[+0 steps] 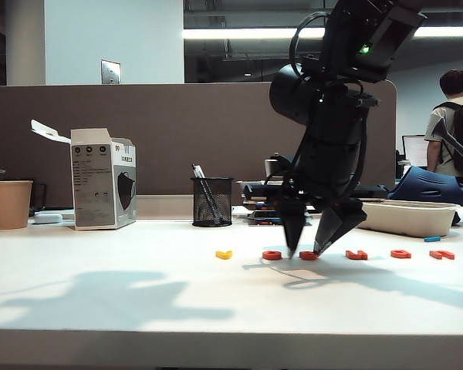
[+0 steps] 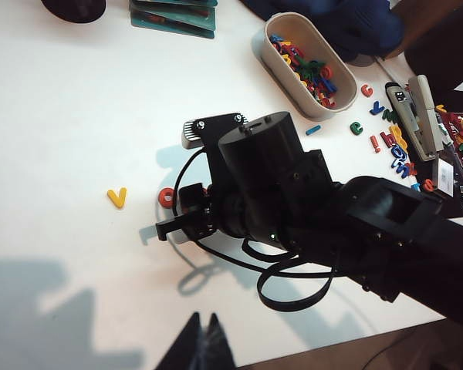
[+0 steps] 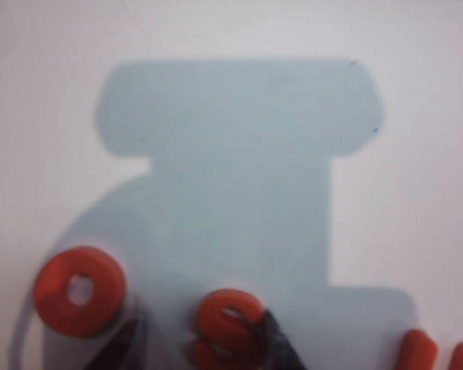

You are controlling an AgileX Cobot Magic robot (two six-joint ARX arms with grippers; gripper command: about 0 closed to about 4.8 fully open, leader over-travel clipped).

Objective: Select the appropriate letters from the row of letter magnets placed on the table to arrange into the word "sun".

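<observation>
The row of letter magnets lies on the white table (image 1: 139, 293): a yellow letter (image 1: 224, 254), an orange-red O (image 1: 272, 254), the S (image 1: 309, 255) and three more orange-red letters (image 1: 400, 253) to the right. My right gripper (image 1: 305, 250) points down with its jaws open on either side of the S (image 3: 228, 327). One finger (image 3: 274, 343) touches the S; the other (image 3: 123, 339) stands in the gap next to the O (image 3: 80, 290). My left gripper (image 2: 203, 320) is shut and empty, hovering high over the table's front edge, outside the exterior view.
At the back stand a paper cup (image 1: 11, 203), a white carton (image 1: 103, 179), a mesh pen holder (image 1: 212, 202) and a white tub (image 2: 301, 62) of mixed letters. Loose coloured letters (image 2: 393, 139) lie near a stapler. A brown partition runs behind.
</observation>
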